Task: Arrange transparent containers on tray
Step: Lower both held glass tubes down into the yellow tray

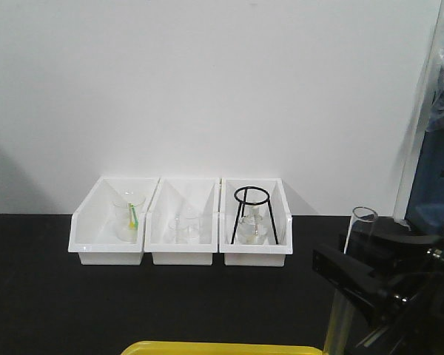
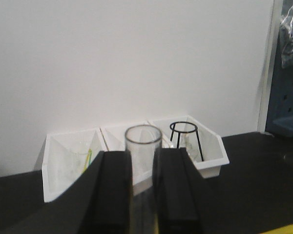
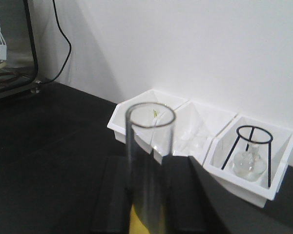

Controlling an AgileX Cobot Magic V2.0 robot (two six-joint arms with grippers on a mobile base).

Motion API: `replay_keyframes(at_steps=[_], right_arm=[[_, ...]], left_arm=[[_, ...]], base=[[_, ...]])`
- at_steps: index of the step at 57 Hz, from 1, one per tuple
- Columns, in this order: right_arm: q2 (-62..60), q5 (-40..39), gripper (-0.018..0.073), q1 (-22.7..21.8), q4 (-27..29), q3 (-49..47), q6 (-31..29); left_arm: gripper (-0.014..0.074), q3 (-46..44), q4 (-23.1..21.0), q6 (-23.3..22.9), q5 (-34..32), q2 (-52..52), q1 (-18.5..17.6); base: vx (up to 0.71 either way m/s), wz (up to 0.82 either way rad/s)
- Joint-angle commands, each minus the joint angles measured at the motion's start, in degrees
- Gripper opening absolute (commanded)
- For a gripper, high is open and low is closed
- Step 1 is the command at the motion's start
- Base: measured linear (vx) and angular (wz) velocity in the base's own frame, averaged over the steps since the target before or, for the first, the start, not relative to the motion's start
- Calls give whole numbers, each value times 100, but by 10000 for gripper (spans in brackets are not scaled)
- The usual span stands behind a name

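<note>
Left end effector [image 2: 143, 157]: black fingers [image 2: 112, 190] pressed onto a test tube [image 2: 143, 144]. The tube stands upright between them, rim up, centre of the left wrist view.

Right end effector [image 3: 149, 163]: same, pinching a second test tube [image 3: 149, 141], centre of the right wrist view.

Both tubes sit in the grips, not on the tray [image 1: 218, 347]. We get only its yellow rim at the bottom edge of the front view, plus a yellow sliver at the bottom right corner of the left wrist view and a bit of yellow behind the tube at the bottom of the right wrist view.

The front view shows only the right arm, lower right, with the tube rim poking above it. The left arm is out of that frame.

Mid-frame there are three white bins in a row against the white wall [image 1: 207, 89]:
- left bin [image 1: 85, 222]: beaker [image 1: 126, 222] with a green-yellow stick [image 1: 134, 214]
- middle bin [image 1: 161, 214]: another beaker [image 1: 183, 224]
- right bin [image 1: 283, 222]: black tripod [image 1: 250, 202] over a flask [image 1: 251, 232]

Only the right wrist view shows the black cable [image 3: 63, 44] running down the wall, upper left. The bench [image 1: 44, 281] is black. A blue panel [image 2: 285, 97] sits at the right edge.
</note>
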Motion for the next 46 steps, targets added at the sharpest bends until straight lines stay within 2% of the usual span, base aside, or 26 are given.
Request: replay_keyframes(at_steps=[1,11,15,22,35,46], right_arm=[[154,-90,127,-19,72,-174,193],[781,145,127,-19,60,-359,896],[1101,334,127,-19,49,-506,1090],[1723,628,127,-19,49,-717,1261],[2703,708,128,-19,43,-728,1536],[3368,712,132,-19,-79,-728,1569]], left_arm=[[114,-305,-8,-44,-424,334,-162],[114,-885,-42,-49,-72,1437,-908],[114,-1108,-237,-205,117,1981,-1260],[114,-1346,-596,-347,312,2869,-1623],[125,-1347,-1426,-347,381,4133,-1720],[139,-1347,-1469,-347,387,4829,-1720]], base=[[0,0],[0,0],[0,0],[0,0],[0,0],[0,0]])
